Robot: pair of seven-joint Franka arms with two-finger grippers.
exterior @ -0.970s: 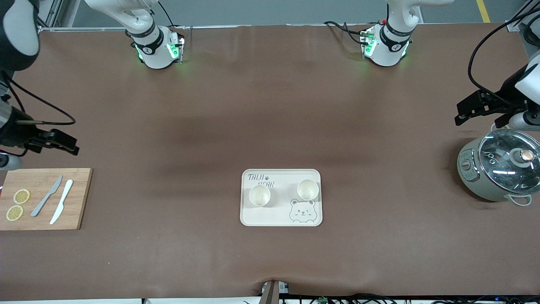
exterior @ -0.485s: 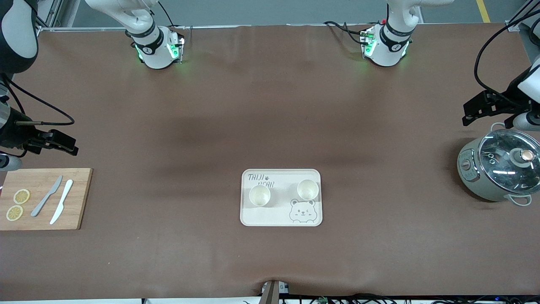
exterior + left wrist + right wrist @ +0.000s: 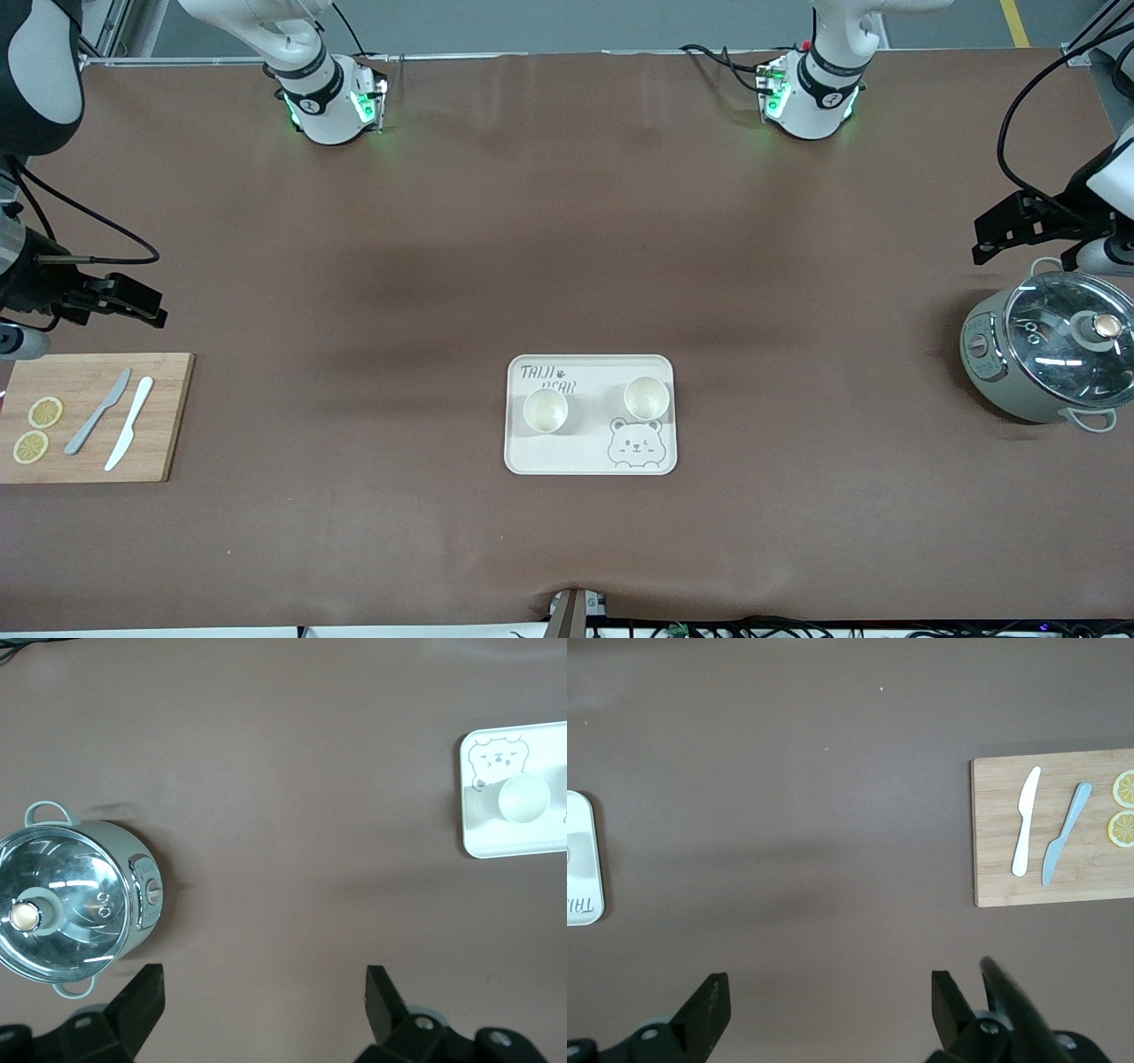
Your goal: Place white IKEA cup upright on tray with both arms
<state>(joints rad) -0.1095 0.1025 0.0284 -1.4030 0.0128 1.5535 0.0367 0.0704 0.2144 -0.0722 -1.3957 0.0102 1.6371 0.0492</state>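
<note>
Cups: you see two white cups (image 3: 545,410) (image 3: 645,398) upright on the tray (image 3: 589,456), mid-bench, so placement looks done.
Left end effector (image 3: 1019,226): spread wide, empty, over bench beside the pot (image 3: 1050,357).
Right end effector (image 3: 120,299): agape, empty, near the cutting board (image 3: 168,416), parked clear.

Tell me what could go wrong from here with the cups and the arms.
Both white cups, one and the other, stand upright on the tray, so little is likely to go wrong.
1. The left claw, open, hangs just beside the lidded pot; a low swing could clip its glass lid.
2. The right claw, open, hangs by the cutting board; dipping could knock the knives.
</note>
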